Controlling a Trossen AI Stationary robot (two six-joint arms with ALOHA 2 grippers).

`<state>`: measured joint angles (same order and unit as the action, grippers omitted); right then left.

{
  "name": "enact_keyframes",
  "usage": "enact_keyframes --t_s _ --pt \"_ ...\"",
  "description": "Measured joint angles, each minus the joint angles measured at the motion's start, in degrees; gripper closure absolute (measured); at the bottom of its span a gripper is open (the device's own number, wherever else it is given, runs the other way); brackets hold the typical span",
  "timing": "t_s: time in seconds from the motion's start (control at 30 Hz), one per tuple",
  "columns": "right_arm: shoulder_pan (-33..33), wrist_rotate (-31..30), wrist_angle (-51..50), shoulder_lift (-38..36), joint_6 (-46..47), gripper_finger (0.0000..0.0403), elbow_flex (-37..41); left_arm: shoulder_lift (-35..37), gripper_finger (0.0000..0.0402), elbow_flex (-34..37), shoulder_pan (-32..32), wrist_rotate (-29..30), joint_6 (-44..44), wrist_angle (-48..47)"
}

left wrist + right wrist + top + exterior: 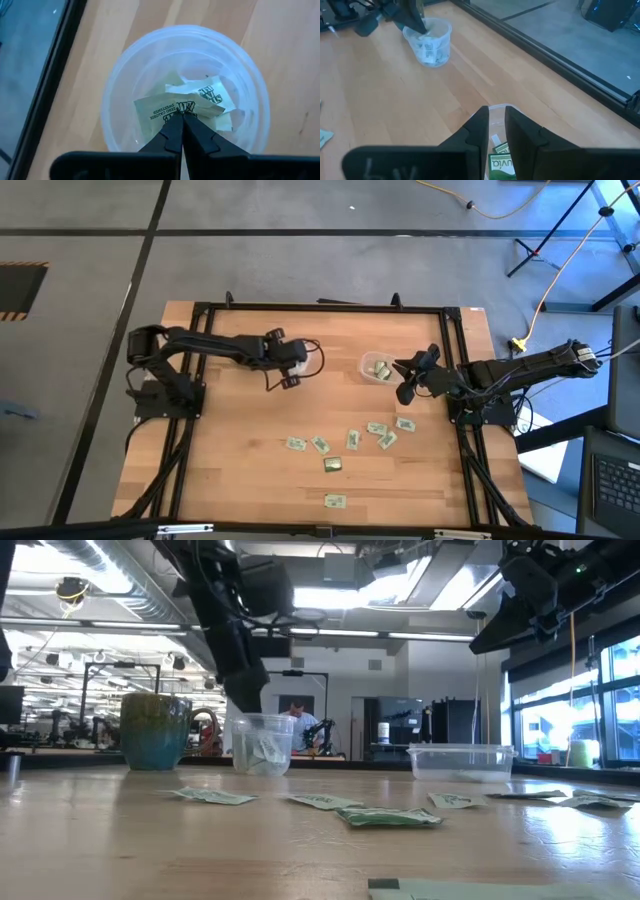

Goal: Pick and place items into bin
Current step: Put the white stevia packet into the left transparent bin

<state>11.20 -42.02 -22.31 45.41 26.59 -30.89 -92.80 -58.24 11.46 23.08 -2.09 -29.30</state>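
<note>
Left gripper (180, 116) — packets (165, 107) in cup (120, 90)

wooden plank table top (240, 430), black metal frame along its edges. glazed teal-and-olive ceramic mug (155, 731), upright at the far side in the low view. yellow cable (560, 250) and black tripod legs (550, 242) on grey floor. a seated person (298, 720) far behind.

packets on table (352, 440): small flat green-and-white wrappers, lying loose across the near-right boards
olive packet (333, 465): darker, flat, near the middle
packets in cup (186, 106): crumpled
packets in bin (379, 369): far right
</note>
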Motion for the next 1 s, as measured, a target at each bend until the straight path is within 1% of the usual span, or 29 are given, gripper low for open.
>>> enact_keyframes --t_s 0.17,0.33,0.53,0.73,0.8,0.87,1.0 --pt "0.00 0.00 0.00 0.02 -0.02 0.0336 0.00 -2.22 0.0391 -0.02 0.00 0.11 1.88 1.48" --pt "0.00 0.00 -0.02 0.02 0.02 0.0336 0.00 -1.80 0.0366 -0.01 -0.09 1.62 1.88 1.03" --pt "0.00 0.00 -0.02 0.02 0.07 0.0336 0.00 1.64 0.0338 -0.02 -0.36 1.77 1.87 0.97" --pt "0.00 0.00 -0.02 0.02 0.07 0.0336 0.00 7.66 0.0329 -0.02 -2.70 0.96 2.42 1.27" --pt "0.00 0.00 -0.02 0.02 0.07 0.0336 0.00 9.61 0.0330 -0.02 -4.03 -0.39 4.08 1.16" --pt "0.00 0.00 -0.02 0.02 0.07 0.0336 0.00 11.27 0.0332 -0.03 -5.71 -3.71 6.27 1.20" --pt "0.00 0.00 -0.02 0.02 0.09 0.0336 0.00 12.61 0.0333 -0.07 -9.70 -15.52 10.08 1.73"
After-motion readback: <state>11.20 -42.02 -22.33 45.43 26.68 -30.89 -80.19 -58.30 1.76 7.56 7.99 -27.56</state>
